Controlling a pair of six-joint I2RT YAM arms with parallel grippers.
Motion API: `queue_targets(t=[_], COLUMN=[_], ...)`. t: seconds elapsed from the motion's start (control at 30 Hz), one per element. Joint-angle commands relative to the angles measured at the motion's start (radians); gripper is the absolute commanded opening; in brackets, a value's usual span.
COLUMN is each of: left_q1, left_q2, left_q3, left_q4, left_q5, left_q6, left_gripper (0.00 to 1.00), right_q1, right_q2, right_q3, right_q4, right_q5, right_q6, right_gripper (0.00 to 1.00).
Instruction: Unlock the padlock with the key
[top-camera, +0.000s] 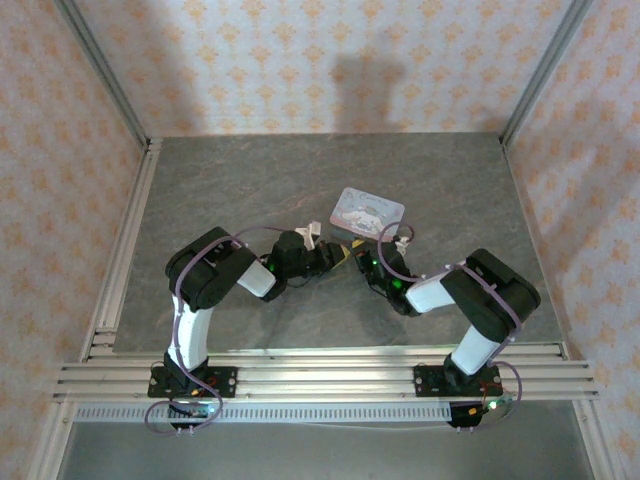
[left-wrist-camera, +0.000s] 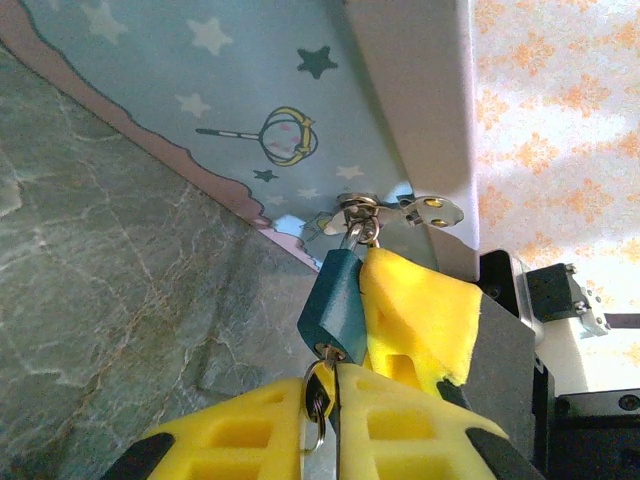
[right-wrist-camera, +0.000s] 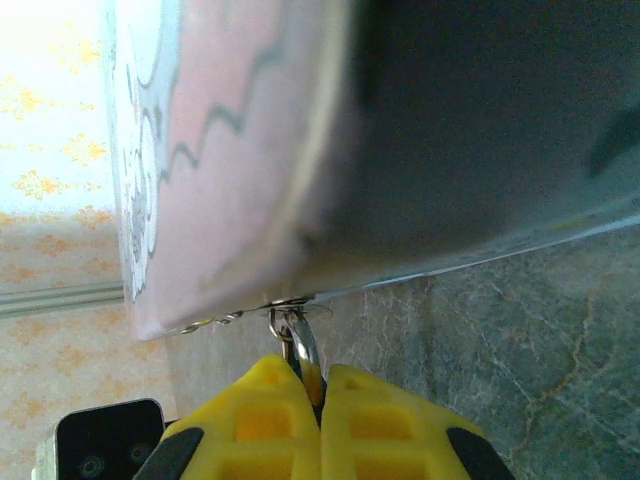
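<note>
The padlock, blue-bodied, hangs by its thin shackle from the metal hasp of the pale-blue tin. The key sits in the keyhole at the padlock's lower end, and its wire ring hangs between my left fingers. My left gripper is part open around the key. A yellow finger of the right gripper presses against the padlock's side. In the right wrist view my right gripper is shut on the padlock, with its shackle rising to the tin's edge. Both grippers meet just in front of the tin.
The tin lies mid-table on the grey marbled surface. Patterned walls and aluminium rails close in the workspace. Both arms fold inward, elbows out to the sides.
</note>
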Motion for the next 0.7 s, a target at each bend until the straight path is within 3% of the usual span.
queue_targets(t=[0.0,0.07,0.23,0.53,0.67], left_q1=[-0.016,-0.015,-0.021,-0.118,-0.145], left_q2=[-0.001,-0.001,-0.02,-0.144,-0.179], left_q3=[0.031,0.027,0.038,0.069,0.046], left_q4=[0.084,0.083,0.017,-0.322,-0.36], left_q5=[-0.001,-0.003,0.008,-0.094,-0.164], left_q6=[0.008,0.014,0.09,0.498,0.633], left_gripper=[0.07,0.02,0.0,0.0,0.0], right_q1=[0.01,0.01,0.01,0.006,0.001], right_q2=[-0.014,-0.017,-0.023,-0.06,-0.065], right_q3=[-0.03,-0.029,-0.017,0.037,0.051], right_q4=[-0.035,-0.037,-0.048,-0.167,-0.201], right_q5=[-0.025,-0.029,-0.063,-0.19,-0.246], right_q6=[0.007,0.005,0.001,-0.007,-0.001], right_gripper=[0.0,0.0,0.0,0.0,0.0])
